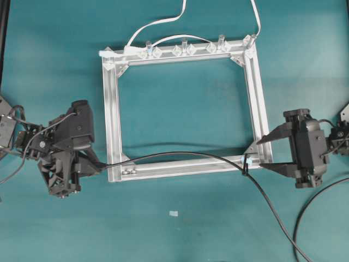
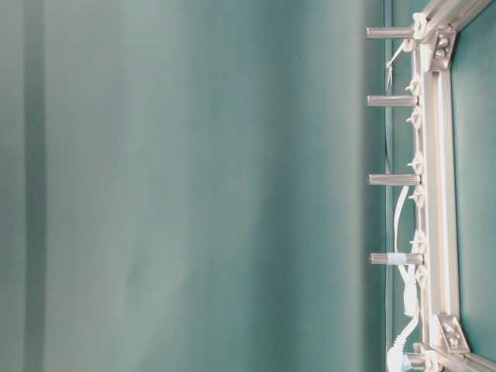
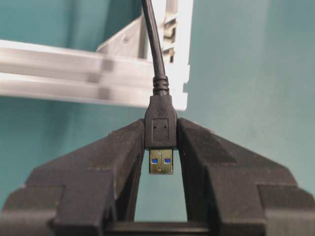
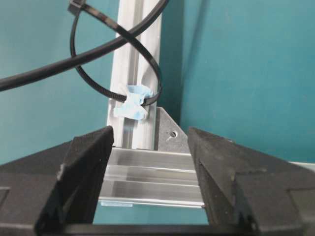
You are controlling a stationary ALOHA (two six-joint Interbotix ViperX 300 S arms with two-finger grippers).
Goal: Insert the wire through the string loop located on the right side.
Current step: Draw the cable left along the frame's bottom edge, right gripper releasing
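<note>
The wire (image 1: 180, 154) is a thin black cable lying along the bottom rail of the silver frame (image 1: 112, 120). My left gripper (image 1: 102, 164) sits at the frame's bottom-left corner, shut on the wire's dark plug (image 3: 161, 123); the metal tip pokes back between the fingers. At the bottom-right corner hangs the string loop (image 1: 245, 167), tied on by a bluish mark (image 4: 134, 101). In the right wrist view the wire (image 4: 74, 61) crosses inside the loop (image 4: 158, 76), then trails off to the left. My right gripper (image 1: 260, 154) stands open just right of that corner, holding nothing.
A white cable (image 1: 163, 22) curls over the frame's top rail, which carries several clear clips (image 1: 185, 49). A small white scrap (image 1: 173, 213) lies on the teal table below the frame. A thick black cord (image 1: 305, 218) loops at the lower right.
</note>
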